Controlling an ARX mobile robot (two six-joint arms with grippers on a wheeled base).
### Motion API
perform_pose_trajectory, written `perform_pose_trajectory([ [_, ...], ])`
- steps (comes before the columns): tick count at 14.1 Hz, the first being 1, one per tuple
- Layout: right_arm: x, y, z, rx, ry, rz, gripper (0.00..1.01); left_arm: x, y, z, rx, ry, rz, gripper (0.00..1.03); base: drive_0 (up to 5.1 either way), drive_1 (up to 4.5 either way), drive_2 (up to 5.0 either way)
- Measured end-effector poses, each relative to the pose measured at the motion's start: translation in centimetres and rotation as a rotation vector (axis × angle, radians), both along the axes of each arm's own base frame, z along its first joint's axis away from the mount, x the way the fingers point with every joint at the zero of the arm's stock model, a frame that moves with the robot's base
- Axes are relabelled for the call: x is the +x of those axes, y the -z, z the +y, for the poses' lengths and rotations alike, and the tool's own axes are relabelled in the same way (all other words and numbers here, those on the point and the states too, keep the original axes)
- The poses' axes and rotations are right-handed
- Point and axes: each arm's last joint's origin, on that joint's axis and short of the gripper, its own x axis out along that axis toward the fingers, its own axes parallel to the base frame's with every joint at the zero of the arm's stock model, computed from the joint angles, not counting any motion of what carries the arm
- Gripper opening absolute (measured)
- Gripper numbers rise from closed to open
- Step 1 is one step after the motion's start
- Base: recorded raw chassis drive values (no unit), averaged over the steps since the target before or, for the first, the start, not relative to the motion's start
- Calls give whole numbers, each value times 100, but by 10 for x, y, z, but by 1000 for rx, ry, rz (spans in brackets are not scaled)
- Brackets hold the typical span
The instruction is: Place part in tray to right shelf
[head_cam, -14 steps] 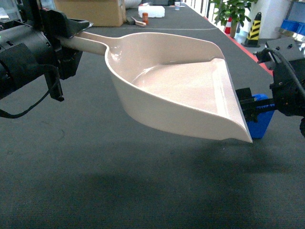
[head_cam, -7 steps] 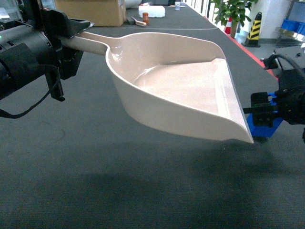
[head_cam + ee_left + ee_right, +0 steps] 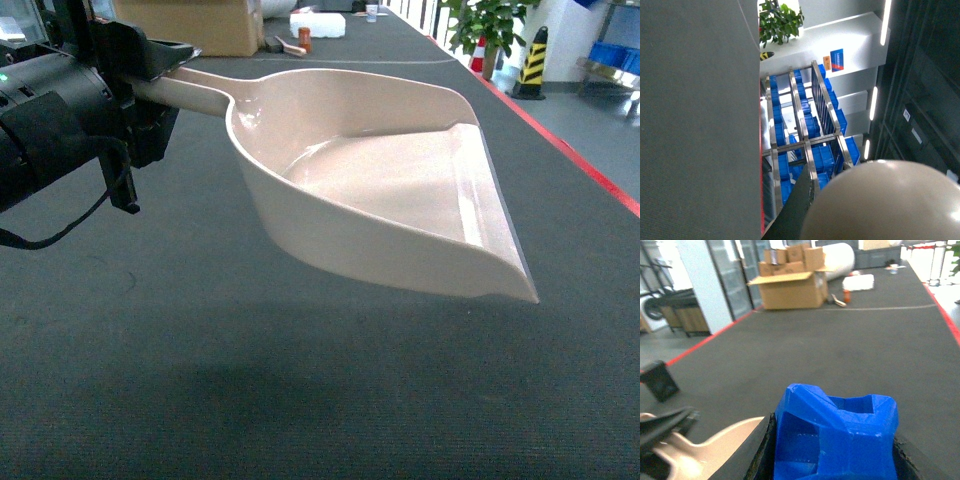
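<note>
We take the dark table (image 3: 300, 400) as our landmark; its felt-like top fills the head view, edged on the right by a red line. Above the table, clear of its surface, we see a large beige scoop-shaped tray (image 3: 380, 180), its open mouth toward the right and its handle running up to the left. The left gripper (image 3: 150, 75) is closed around that handle at the tray's upper-left end. Beyond the table's right edge, in the left wrist view, stands the steel shelf (image 3: 805, 145), loaded with blue crates (image 3: 822, 160). At the table's far end we note a cardboard box (image 3: 790, 287) with open flaps. Smallest is the blue part (image 3: 835, 440), seen only from the right wrist: it is clamped between the black pads of the right gripper (image 3: 832, 450), above the table and away from the tray's handle.
</note>
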Motion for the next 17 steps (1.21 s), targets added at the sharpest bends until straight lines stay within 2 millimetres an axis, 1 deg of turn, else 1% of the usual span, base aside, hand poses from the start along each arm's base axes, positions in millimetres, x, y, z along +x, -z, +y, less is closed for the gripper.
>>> perform_pose_trajectory([
  [1, -1, 10, 57, 61, -136, 73, 49, 0, 0, 0, 0, -2, 0, 13, 0, 0, 0],
  [3, 5, 45, 99, 0, -168, 179, 49, 0, 0, 0, 0, -1, 0, 13, 0, 0, 0],
  [4, 9, 52, 111, -14, -179, 198, 49, 0, 0, 0, 0, -2, 0, 13, 0, 0, 0],
  [5, 14, 54, 119, -17, -187, 200, 49, 0, 0, 0, 0, -2, 0, 13, 0, 0, 0],
  [6, 19, 57, 122, -26, -163, 185, 63, 0, 0, 0, 0, -2, 0, 13, 0, 0, 0],
  [7, 20, 60, 122, -36, -144, 195, 74, 0, 0, 0, 4, -2, -1, 13, 0, 0, 0],
  [8, 20, 59, 121, -31, -134, 165, 85, 0, 0, 0, 3, -3, 0, 13, 0, 0, 0],
  [9, 17, 52, 113, -22, -112, 120, 97, 0, 0, 0, 3, -3, -1, 13, 0, 0, 0],
  [10, 10, 44, 102, -18, -94, 77, 98, 0, 0, 0, 3, -1, -1, 13, 0, 0, 0],
  [11, 2, 35, 89, -18, -71, 18, 97, 0, 0, 0, 2, -3, -1, 13, 0, 0, 0],
  [12, -8, 24, 70, -35, -13, -59, 98, 0, 0, 0, 4, -3, -1, 13, 0, 0, 0],
  [13, -23, 15, 43, -77, 62, -122, 98, 0, 0, 0, 4, -1, -1, 13, 0, 0, 0],
  [14, -37, 11, 17, -126, 131, -163, 98, 0, 0, 0, 4, -2, -1, 13, 0, 0, 0],
  [15, -52, 11, -9, -173, 204, -161, 98, 0, 0, 0, 4, -1, -1, 13, 0, 0, 0],
  [16, -67, 16, -32, -210, 272, -152, 98, 0, 0, 0, 4, -2, -1, 13, 0, 0, 0],
  [17, -85, 26, -51, -224, 315, -130, 98, 0, 0, 0, 4, -2, -1, 13, 0, 0, 0],
])
